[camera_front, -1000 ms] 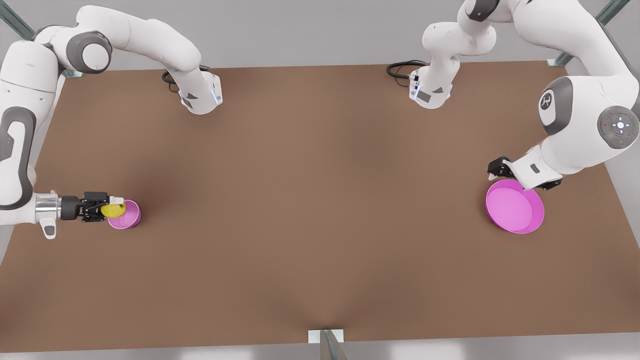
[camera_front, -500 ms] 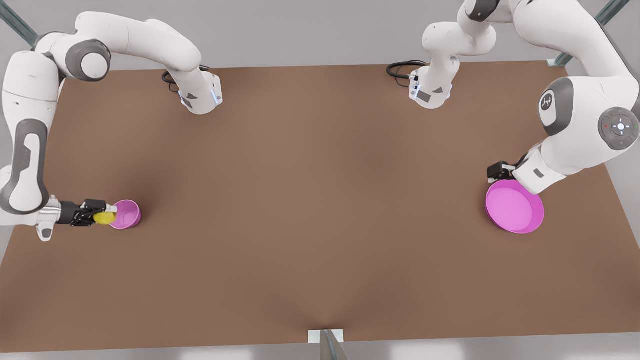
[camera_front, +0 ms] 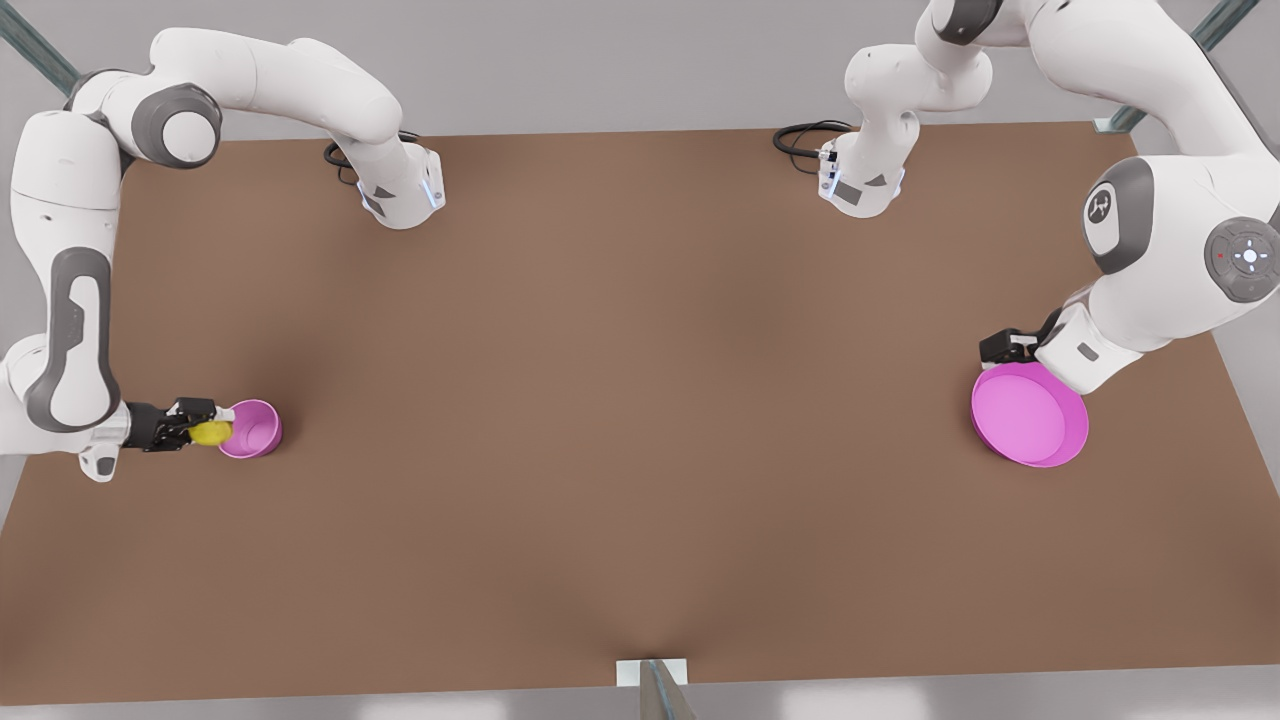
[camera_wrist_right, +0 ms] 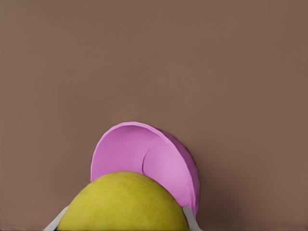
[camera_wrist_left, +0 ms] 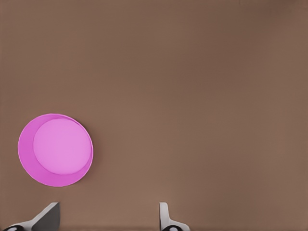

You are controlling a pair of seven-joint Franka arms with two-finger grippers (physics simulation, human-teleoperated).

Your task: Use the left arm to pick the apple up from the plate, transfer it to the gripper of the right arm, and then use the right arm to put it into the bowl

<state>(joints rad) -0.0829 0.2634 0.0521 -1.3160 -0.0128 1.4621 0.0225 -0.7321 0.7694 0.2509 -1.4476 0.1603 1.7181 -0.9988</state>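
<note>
Apple (camera_front: 210, 433), small and yellow-green, sits clamped between the fingers of the right gripper (camera_front: 205, 430) at the front view's left, just at the rim of the small pink-violet bowl (camera_front: 252, 429) on the side facing the arm. The right arm (camera_front: 62, 330) reaches in low from the table's left edge. The bowl stands upright on the brown table (camera_front: 620, 420). At the front view's right, the left arm (camera_front: 1170, 260) bends down beside the wide magenta plate (camera_front: 1030, 414); its black left gripper (camera_front: 1008, 347) hangs over the plate's far rim, and from here I cannot tell how its fingers stand.

From the left wrist, the plate (camera_wrist_left: 55, 150) lies flat on the table (camera_wrist_left: 202, 96), and the two pale fingertips (camera_wrist_left: 47, 215) of the left gripper (camera_wrist_left: 107, 217) stand well apart with nothing between them.

From the right wrist, the apple (camera_wrist_right: 124, 202) bulges close to the camera, held between pale finger pads (camera_wrist_right: 58, 219), and the bowl (camera_wrist_right: 149, 161) opens just beyond it, its hollow showing.
</note>
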